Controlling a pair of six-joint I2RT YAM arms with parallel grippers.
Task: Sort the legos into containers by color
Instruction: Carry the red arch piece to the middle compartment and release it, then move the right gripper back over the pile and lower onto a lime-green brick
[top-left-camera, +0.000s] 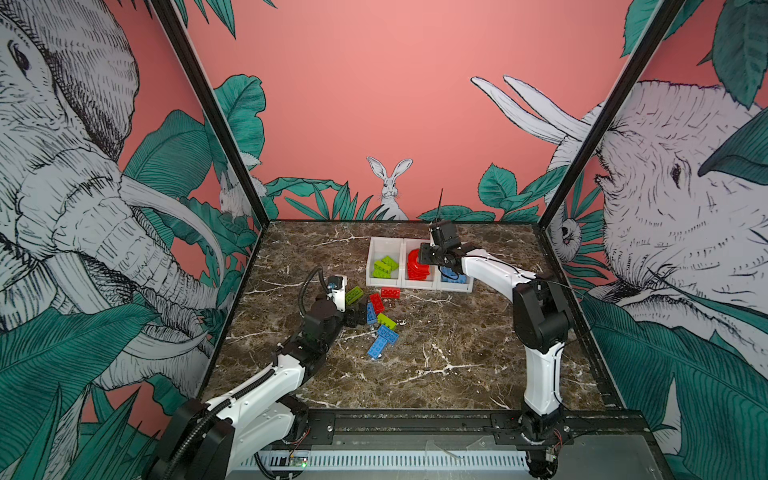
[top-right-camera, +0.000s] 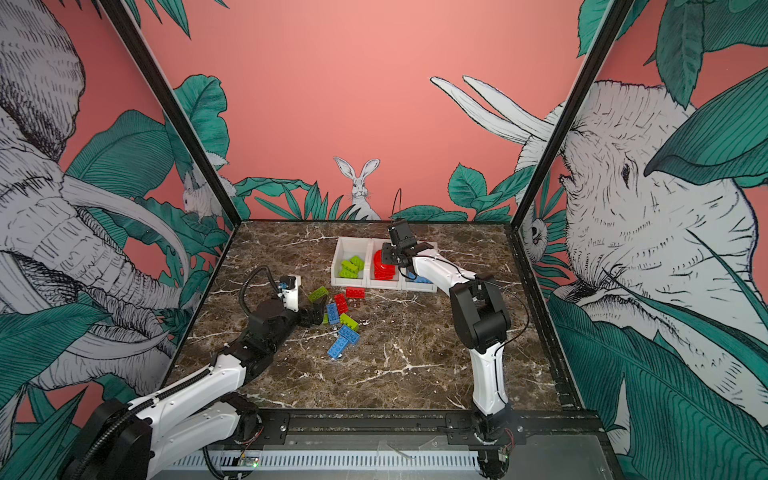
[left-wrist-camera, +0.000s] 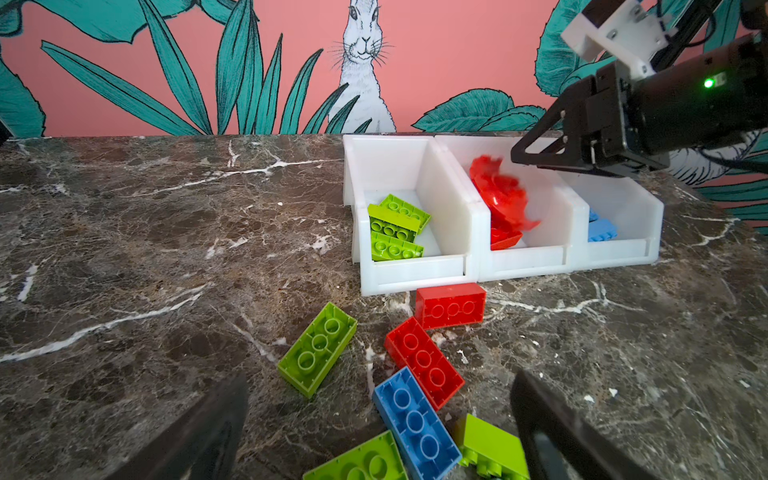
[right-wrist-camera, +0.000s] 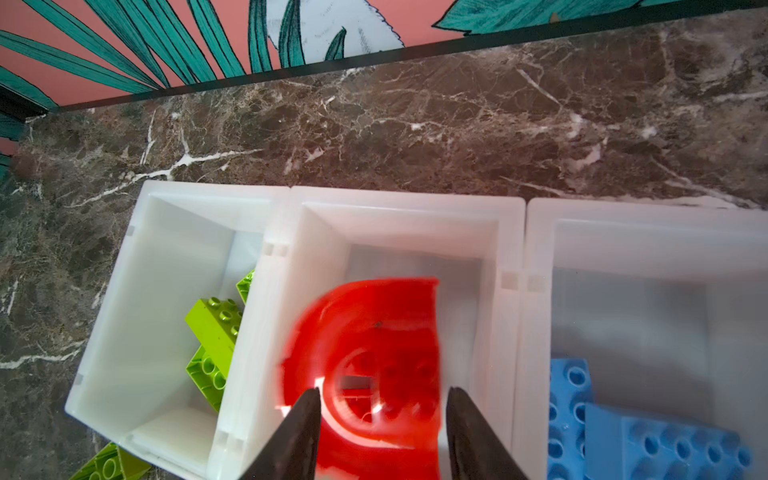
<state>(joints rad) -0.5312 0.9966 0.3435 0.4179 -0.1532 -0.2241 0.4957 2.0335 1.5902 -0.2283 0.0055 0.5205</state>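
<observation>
With twelve o'clock toward the back wall in both top views, the three joined white containers (top-left-camera: 417, 285) stand in a row at about twelve o'clock of the marble worktop's (top-left-camera: 457, 365) middle. The container at the nine o'clock end holds lime green bricks (top-left-camera: 385, 267). The middle one holds the red arch piece (right-wrist-camera: 374, 328) with a flat red brick (left-wrist-camera: 505, 240) under it. The container at the three o'clock end holds blue bricks (right-wrist-camera: 648, 444).

The right tool (right-wrist-camera: 384, 390) hangs over the middle container with its jaws parted. The arch piece is blurred just below them, inside the container's walls, and neither finger appears to pinch it.

The loose legos (top-left-camera: 386, 320) lie at about nine o'clock of the worktop's middle, at seven o'clock from the containers. There are three green, two red and three blue, several of them with the hollow underside up. One of them, a tipped red brick (left-wrist-camera: 451, 305), lies just at six o'clock of the seam between the green and red containers. I cannot tell whether it touches the front wall.

The left tool (left-wrist-camera: 380, 378) sits low at the nine o'clock edge of this pile. Its jaws are spread wide and grip nothing, and a blue brick (left-wrist-camera: 415, 419) lies on the worktop between its fingers (left-wrist-camera: 199, 432).
</observation>
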